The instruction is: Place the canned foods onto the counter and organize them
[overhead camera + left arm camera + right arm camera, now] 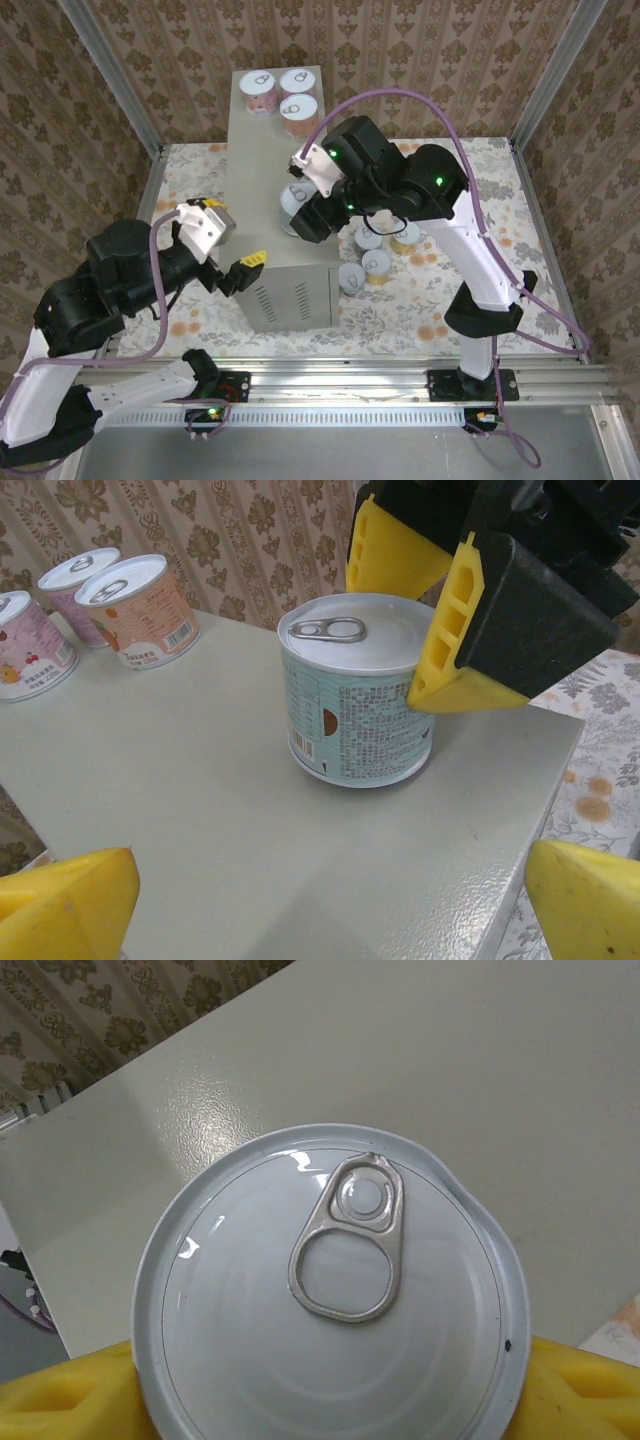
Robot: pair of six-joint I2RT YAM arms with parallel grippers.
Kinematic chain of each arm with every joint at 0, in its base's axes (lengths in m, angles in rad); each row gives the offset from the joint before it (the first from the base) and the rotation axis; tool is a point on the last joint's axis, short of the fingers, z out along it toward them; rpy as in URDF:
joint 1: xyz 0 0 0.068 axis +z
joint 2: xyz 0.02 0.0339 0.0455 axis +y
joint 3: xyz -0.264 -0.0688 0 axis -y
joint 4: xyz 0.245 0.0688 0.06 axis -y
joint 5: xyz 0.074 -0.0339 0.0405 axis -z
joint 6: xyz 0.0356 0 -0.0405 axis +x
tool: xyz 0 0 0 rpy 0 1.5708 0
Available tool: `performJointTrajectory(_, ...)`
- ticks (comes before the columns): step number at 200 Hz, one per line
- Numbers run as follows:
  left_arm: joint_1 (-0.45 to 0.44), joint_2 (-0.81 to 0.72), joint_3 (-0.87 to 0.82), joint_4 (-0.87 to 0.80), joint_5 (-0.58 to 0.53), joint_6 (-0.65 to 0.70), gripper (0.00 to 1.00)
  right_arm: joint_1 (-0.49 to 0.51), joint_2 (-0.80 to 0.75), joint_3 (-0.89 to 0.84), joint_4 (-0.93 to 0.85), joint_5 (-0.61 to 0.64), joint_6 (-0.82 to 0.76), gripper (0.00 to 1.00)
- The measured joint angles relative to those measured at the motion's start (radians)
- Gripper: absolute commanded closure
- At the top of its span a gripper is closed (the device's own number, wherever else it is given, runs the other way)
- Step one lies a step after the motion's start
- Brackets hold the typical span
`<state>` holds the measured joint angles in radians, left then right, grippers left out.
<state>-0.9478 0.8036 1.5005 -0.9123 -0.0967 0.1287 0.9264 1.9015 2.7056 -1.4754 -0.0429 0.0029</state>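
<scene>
A teal can (293, 205) (355, 710) stands upright on the counter (260, 150) (200, 810) near its right edge. My right gripper (298, 212) (385, 645) (330, 1400) comes down over it, its yellow fingers (440, 650) close against both sides of the can. The white pull-tab lid (330, 1310) shows from above. Three more cans (285, 95) (145, 610) stand together at the counter's far end. My left gripper (232, 232) (330, 905) hangs open at the counter's near left side, nothing between its fingers.
Several cans (375, 255) stand on the floral floor right of the counter, beneath the right arm. Metal frame posts and patterned walls close in the space. The near half of the counter top (450, 1080) is bare except for the teal can.
</scene>
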Motion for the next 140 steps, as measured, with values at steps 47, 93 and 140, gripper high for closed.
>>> performJointTrajectory(47,0.0,0.003,-0.037,0.008,-0.013,0.007,0.0,0.006,0.013,0.012,-0.024,0.006,-0.001,0.22)
performJointTrajectory(93,0.002,0.022,-0.051,0.059,-0.009,0.008,0.0,0.007,0.013,0.014,-0.023,0.006,-0.003,0.1)
performJointTrajectory(140,0.029,0.069,-0.061,0.116,0.031,0.007,0.0,0.007,-0.057,-0.052,0.014,0.018,0.003,0.0)
